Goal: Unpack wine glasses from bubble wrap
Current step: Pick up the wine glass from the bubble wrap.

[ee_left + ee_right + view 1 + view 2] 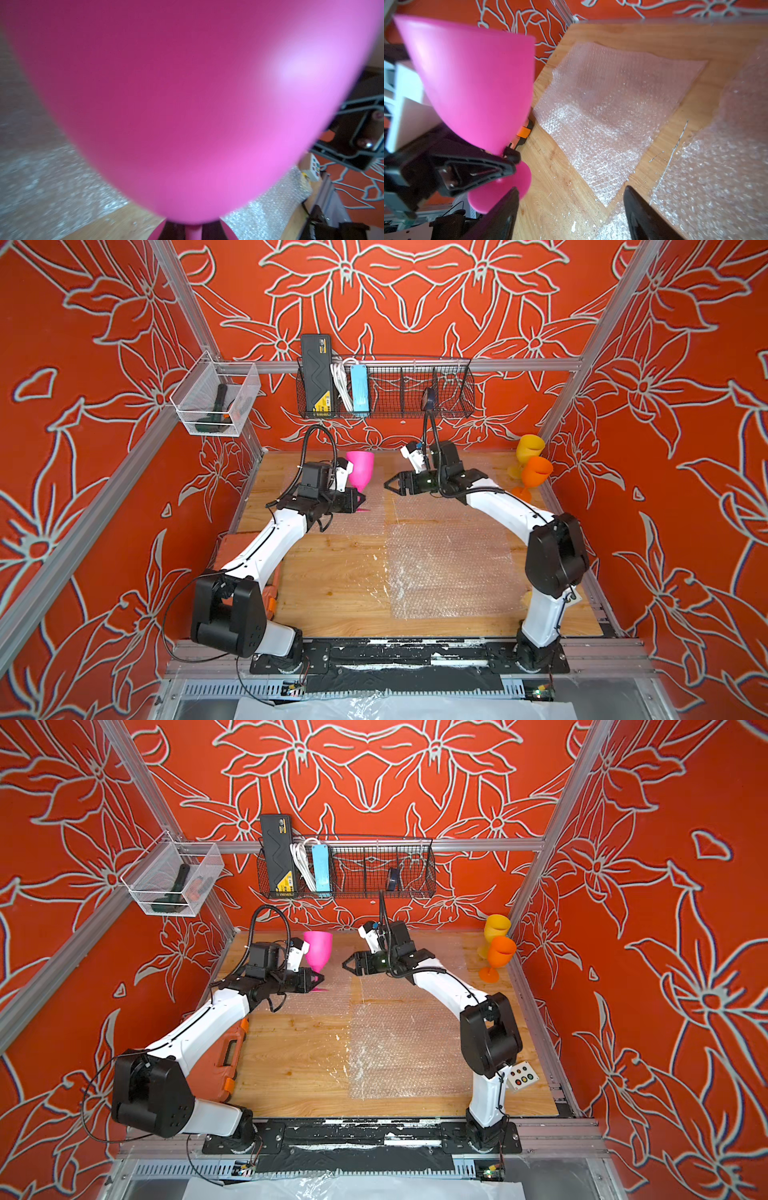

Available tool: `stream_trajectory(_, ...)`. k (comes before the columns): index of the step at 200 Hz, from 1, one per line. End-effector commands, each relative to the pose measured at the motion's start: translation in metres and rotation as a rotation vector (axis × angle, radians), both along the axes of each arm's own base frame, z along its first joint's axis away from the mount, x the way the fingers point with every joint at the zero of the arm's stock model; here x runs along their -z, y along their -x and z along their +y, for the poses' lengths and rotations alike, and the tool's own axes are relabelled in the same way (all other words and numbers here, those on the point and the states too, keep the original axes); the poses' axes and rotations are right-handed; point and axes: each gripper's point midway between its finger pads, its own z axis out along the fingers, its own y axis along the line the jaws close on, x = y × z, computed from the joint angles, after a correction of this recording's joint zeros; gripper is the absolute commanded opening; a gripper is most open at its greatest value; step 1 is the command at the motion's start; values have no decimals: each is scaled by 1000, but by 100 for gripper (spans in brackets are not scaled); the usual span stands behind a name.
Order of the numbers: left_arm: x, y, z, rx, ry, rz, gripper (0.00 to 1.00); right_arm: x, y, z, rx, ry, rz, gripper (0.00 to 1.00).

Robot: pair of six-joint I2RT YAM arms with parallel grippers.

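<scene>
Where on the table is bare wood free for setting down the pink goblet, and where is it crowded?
The widest bare wood lies between the left arm and the large bubble wrap sheet. A thin strip runs before that sheet, along the front edge. Crowded: the far right corner, where the yellow goblet and orange goblet stand close together.

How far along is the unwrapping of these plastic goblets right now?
Done: the yellow plastic goblet and orange plastic goblet stand bare in the far right corner, and clear bubble wrap sheets lie flat. In hand: the left gripper is shut on the stem of the bright pink goblet; the right gripper is open, empty. Left: probably only setting the pink one down.
</scene>
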Motion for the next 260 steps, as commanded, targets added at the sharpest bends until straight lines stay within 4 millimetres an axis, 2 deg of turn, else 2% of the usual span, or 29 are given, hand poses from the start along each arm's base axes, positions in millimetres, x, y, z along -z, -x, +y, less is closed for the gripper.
stream_trajectory(1,-24,4,-33,122,141,-87,0,-31,8,-8,-33,24,-156,82)
stream_trajectory(29,-17,18,-66,256,155,-69,0,-45,13,-15,-41,16,-231,82)
stream_trajectory(48,-10,25,-79,321,162,-46,0,-49,12,-17,-23,1,-241,86)
stream_trajectory(62,-13,29,-84,335,183,-56,0,-43,9,-17,-21,11,-210,87)
stream_trajectory(80,-23,37,-89,357,219,-103,0,-38,8,-16,-26,1,-176,98)
stream_trajectory(122,-30,46,-94,396,246,-154,0,-44,18,-8,-80,-82,-150,98)
stream_trajectory(141,-29,46,-97,411,254,-142,0,-48,19,-5,-87,-111,-149,96)
stream_trajectory(165,-37,51,-101,442,296,-154,0,-48,21,-1,-111,-142,-130,93)
stream_trajectory(211,-35,50,-100,440,282,-154,0,-51,23,0,-130,-157,-131,74)
stream_trajectory(219,-33,49,-99,429,272,-152,5,-50,22,-2,-118,-150,-127,70)
stream_trajectory(236,-31,48,-98,419,263,-147,6,-48,19,-7,-98,-139,-126,68)
stream_trajectory(249,-30,46,-97,408,259,-142,21,-47,17,-12,-74,-130,-129,66)
stream_trajectory(260,-29,44,-98,406,256,-141,23,-46,15,-16,-55,-121,-132,64)
